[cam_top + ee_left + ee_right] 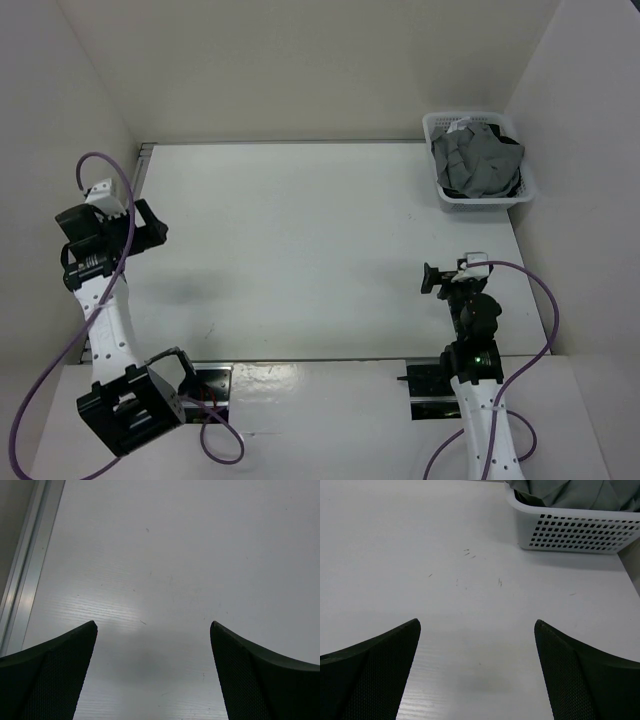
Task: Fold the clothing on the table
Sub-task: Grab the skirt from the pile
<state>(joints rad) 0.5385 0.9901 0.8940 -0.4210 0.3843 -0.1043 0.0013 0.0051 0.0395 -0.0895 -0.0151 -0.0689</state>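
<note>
Grey clothing (472, 162) sits bunched in the white basket (570, 530) at the far right corner of the surface (300, 240). The left fingers (50, 675) and right fingers (370, 675) both gape wide, holding nothing.

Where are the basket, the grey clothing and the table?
basket (570, 530), right wrist view, lattice side wall
grey clothing (475, 160), top view, middle of the heap
table (300, 250), top view, bare centre
</note>
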